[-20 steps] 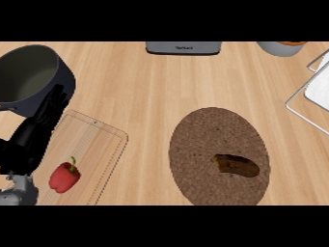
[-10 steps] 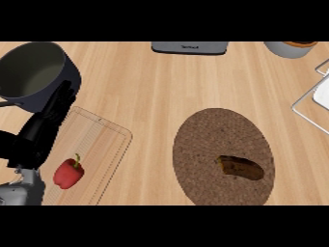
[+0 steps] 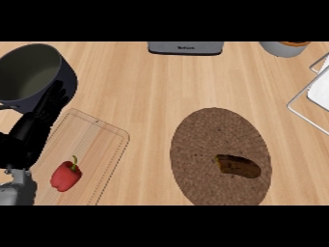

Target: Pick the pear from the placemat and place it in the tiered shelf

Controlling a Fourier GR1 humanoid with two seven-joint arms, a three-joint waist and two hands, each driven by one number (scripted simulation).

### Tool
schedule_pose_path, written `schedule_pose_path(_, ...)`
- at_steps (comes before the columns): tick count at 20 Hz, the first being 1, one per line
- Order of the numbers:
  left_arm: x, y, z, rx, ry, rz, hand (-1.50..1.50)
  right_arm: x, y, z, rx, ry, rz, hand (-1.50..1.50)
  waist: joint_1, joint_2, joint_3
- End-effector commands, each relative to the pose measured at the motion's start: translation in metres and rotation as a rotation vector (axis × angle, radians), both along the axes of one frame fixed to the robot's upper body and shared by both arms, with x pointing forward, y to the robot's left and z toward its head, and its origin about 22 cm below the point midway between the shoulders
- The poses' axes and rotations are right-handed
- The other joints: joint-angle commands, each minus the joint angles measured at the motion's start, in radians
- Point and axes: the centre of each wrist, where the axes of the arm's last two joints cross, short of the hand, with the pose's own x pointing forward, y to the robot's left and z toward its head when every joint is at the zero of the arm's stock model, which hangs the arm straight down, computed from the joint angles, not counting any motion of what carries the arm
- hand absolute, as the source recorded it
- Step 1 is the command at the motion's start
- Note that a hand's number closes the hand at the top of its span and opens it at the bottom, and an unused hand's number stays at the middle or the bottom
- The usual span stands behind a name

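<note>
**Pear on placemat, left hand at rest by cutting board**

The pear [image 3: 237, 166], brown and lying on its side, is seen on the lower right part of the oval brown placemat [image 3: 210, 140], untouched by any hand. The placemat lies on the wooden tabletop [image 3: 167, 82]. The tiered shelf [image 3: 327, 91], a white wire-framed piece, is cut by the right edge, well apart from the pear.

Left of the placemat a clear cutting board [image 3: 99, 144] is noted, with a red bell pepper [image 3: 65, 175] on its near end. The left hand [image 3: 24, 137] is seen over the board's left edge, fingers straight and spread upward toward a dark pot [image 3: 28, 77]; nothing is held. A grey appliance [image 3: 186, 47] and a cup [image 3: 286, 48] sit at the far edge.
</note>
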Motion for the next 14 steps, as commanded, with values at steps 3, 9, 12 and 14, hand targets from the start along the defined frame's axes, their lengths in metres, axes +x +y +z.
schedule_pose_path(3,0.005,-0.013,-0.002,0.004,0.005,-0.011,0.0,0.019,0.009,-0.017,-0.247,0.049,0.099,1.5,0.0,0.004,0.0)
schedule_pose_path(9,-0.004,-0.001,-0.012,-0.009,-0.022,0.011,0.0,0.03,-0.012,-0.06,-0.323,0.119,0.087,1.5,-0.008,0.001,0.0)
schedule_pose_path(12,-0.011,0.001,-0.005,0.003,0.008,0.013,0.0,0.047,-0.012,-0.057,-0.268,0.136,0.017,1.5,-0.009,-0.002,0.0)
schedule_pose_path(14,-0.008,-0.012,-0.009,-0.017,-0.005,0.004,0.0,0.056,-0.016,-0.068,-0.242,0.154,-0.071,1.5,-0.005,0.0,0.0)
